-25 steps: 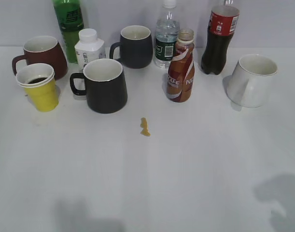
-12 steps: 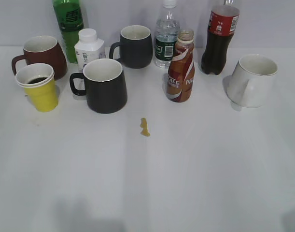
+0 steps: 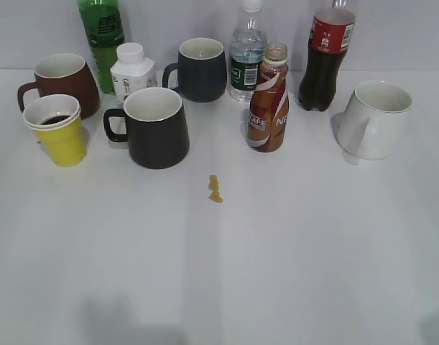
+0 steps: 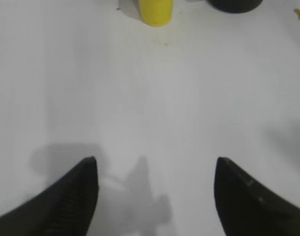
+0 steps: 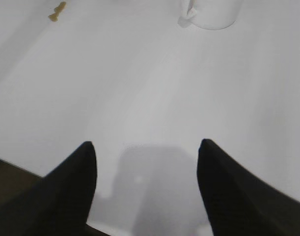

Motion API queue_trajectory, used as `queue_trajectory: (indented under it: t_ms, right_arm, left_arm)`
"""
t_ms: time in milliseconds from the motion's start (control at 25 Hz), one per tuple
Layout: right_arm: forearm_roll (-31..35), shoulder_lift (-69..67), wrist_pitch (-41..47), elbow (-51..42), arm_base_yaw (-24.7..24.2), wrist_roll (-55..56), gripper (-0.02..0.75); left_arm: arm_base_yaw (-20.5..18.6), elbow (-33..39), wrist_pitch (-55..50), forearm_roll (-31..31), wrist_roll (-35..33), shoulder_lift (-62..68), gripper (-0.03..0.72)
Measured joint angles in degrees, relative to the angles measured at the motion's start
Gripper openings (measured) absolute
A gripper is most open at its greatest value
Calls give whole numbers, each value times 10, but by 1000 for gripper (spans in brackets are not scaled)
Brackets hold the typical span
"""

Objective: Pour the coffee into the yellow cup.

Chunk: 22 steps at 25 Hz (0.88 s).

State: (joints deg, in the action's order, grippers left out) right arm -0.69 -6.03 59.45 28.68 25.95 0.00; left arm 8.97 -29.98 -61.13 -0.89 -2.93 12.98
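Observation:
The coffee bottle (image 3: 269, 100) stands upright and uncapped at the back middle, brown with a red-white swirl label. The yellow cup (image 3: 56, 130) stands at the left with dark liquid inside; its base shows at the top of the left wrist view (image 4: 155, 11). Neither gripper shows in the exterior view. My left gripper (image 4: 157, 169) is open and empty over bare table near the front. My right gripper (image 5: 147, 152) is open and empty over the table's front edge.
A brown-red mug (image 3: 61, 81), a black mug (image 3: 156, 127), a dark mug (image 3: 201, 68), a white mug (image 3: 376, 118), a green bottle (image 3: 102, 32), a white jar (image 3: 133, 70), a water bottle (image 3: 247, 54) and a cola bottle (image 3: 327, 54) crowd the back. A small tan spill (image 3: 215, 189) lies mid-table.
The shadow at the front right of the table has shrunk toward the corner as the right arm drew back. The objects have not moved.

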Motion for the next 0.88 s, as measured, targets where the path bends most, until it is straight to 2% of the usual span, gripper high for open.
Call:
queue_trajectory:
  t_ms: [80,360,440,880]
  right_arm:
    - [0,1,0,0,-16,0,482]
    - [0,30,1,0,-175,0,482]
    - [0,54,2,0,-202,0,482]
    - [1,65,2,0,-211,0,482]
  left_arm:
    - [-6,0,0,0,0,-9,564]
    - [-67,0,0,0,0,-107,564]
    - [-85,0,-1,0,0,-130,564]
    - [-96,0,0,0,0,-134,564]
